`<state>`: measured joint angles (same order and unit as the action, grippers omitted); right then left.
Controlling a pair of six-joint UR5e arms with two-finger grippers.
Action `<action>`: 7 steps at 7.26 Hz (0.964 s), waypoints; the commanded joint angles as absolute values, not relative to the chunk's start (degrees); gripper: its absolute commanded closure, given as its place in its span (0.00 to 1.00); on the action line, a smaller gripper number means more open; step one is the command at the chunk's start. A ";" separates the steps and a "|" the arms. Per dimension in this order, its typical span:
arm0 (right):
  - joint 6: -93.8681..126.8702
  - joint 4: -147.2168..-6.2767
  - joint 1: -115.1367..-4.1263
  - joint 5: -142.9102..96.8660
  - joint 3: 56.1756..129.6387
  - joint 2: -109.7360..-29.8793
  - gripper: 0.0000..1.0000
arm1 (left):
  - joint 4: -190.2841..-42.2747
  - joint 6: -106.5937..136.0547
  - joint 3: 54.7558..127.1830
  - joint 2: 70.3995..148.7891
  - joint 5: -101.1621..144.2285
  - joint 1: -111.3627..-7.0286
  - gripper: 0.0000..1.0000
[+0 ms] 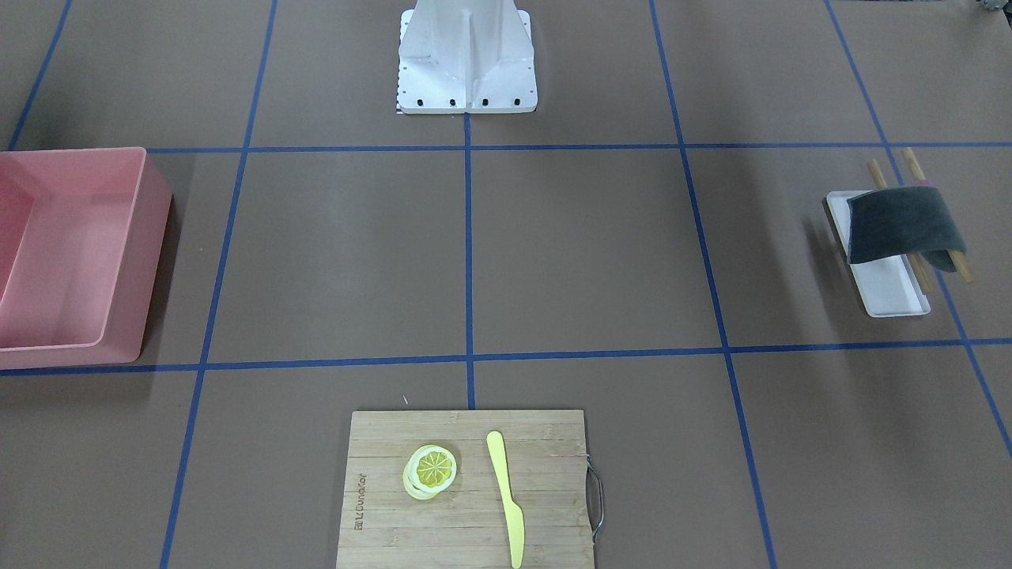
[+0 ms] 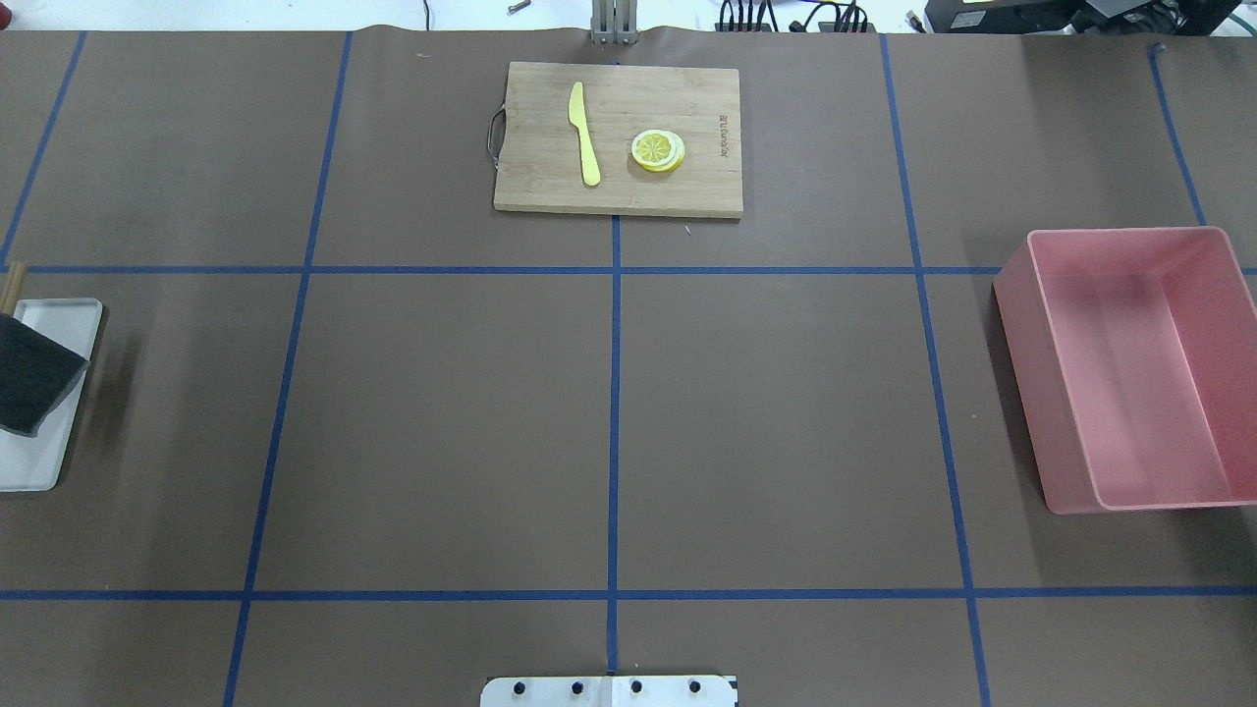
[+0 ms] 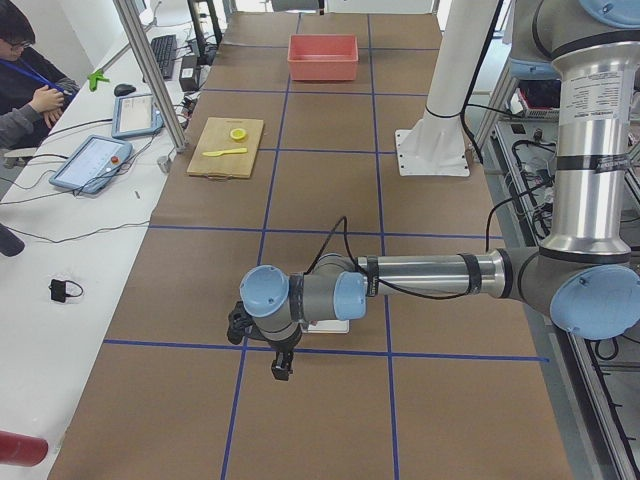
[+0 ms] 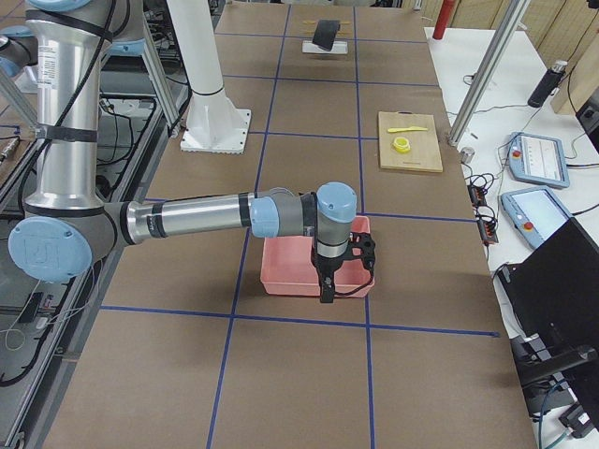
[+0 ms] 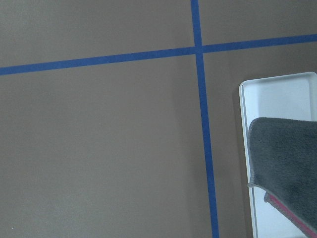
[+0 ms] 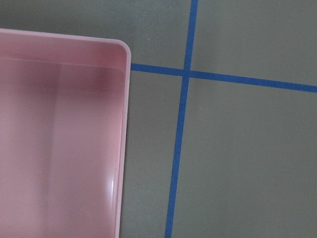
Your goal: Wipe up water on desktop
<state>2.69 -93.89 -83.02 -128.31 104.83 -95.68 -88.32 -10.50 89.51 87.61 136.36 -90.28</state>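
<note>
I see the desktop (image 2: 786,412), blue-taped, filling the overhead view; left gripper (image 3: 282,368) and right gripper (image 4: 327,293) show only side-on, fingers open; cutting board (image 2: 618,137) lettering is unreadable

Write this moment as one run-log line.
stage: wiping not begun | left gripper: over desktop beside tray, open | right gripper: by pink bin, open | cloth: on tray | water: none discernible
</note>
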 commanded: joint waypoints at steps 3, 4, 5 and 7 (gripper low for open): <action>1.93 -93.87 -83.06 -128.41 109.16 -97.99 0.00 | -96.22 -10.11 89.65 88.68 136.58 -90.35 0.01; 2.02 -93.87 -83.06 -128.41 108.46 -98.00 0.00 | -97.89 -10.28 90.34 89.12 137.80 -90.35 0.01; 2.20 -93.95 -83.06 -128.41 108.28 -98.00 0.00 | -102.96 -10.28 90.44 89.12 139.47 -90.35 0.01; 2.37 -93.96 -83.06 -128.58 108.37 -98.00 0.00 | -111.87 -6.89 90.17 89.30 139.48 -90.35 0.01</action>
